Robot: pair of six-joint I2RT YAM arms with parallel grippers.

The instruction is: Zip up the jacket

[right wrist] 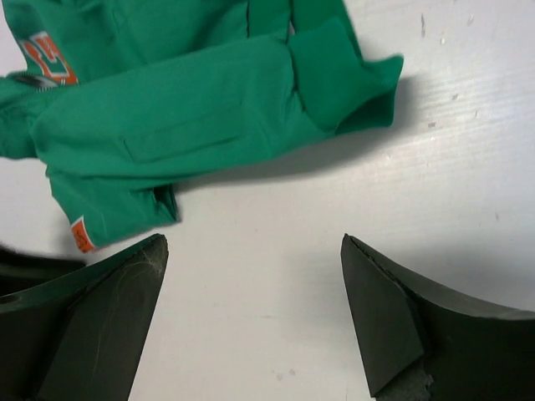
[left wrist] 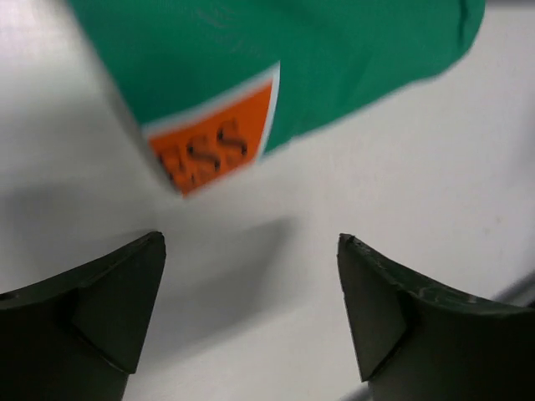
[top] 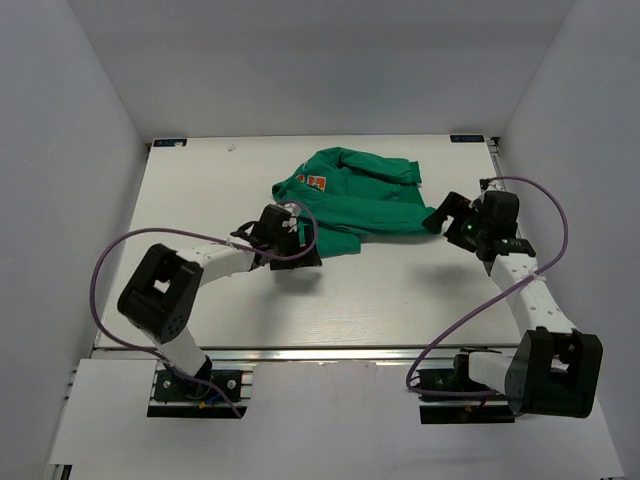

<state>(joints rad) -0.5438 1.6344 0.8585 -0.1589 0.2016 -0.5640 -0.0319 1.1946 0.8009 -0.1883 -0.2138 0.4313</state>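
Two-arm rig at the near edge of a white tabletop (top: 380,300), task at an early stage by the look of it: no closed zip could be made out.

Near: the left fingers (left wrist: 100,309) stood apart with bare tabletop between them, clamped on nothing. The right fingers (right wrist: 100,309) likewise stood apart and empty.

Middle: the jacket (top: 355,195) lay crumpled and flat on the far half of the tabletop, a little right of centre. Its long axis ran roughly left to right, with the orange chest lettering (top: 312,182) at its far-left end. From the left fingers it lay just beyond the tips, its near-left corner and orange sleeve patch (left wrist: 213,142) directly ahead, close but not between them. From the right fingers it lay beyond and to the left, with a folded sleeve cuff (right wrist: 343,67) ahead and a clear strip of tabletop between. The left arm was judged the nearer. The zip line was not plainly visible, so the garment probably needed spreading first.

Far: plain pale walls (top: 300,70) enclosed the tabletop on three sides.
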